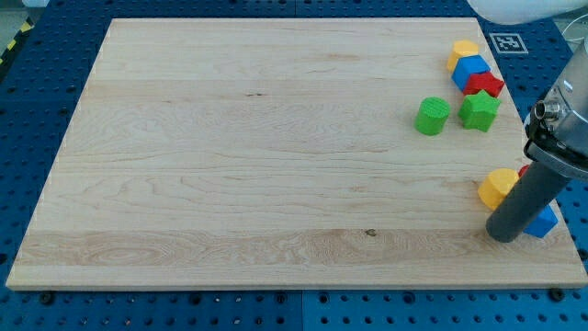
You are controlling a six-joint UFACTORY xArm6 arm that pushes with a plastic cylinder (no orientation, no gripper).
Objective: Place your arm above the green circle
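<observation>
Going left to right over the wooden board: mostly bare wood, then the green circle and green star under the yellow, blue and red blocks, while my tip, no jaws, sits well below by another yellow block.

A pale wooden board carries a green circle, green star, red block, blue block and yellow block near its right edge, plus another yellow block and blue block lower down.
</observation>
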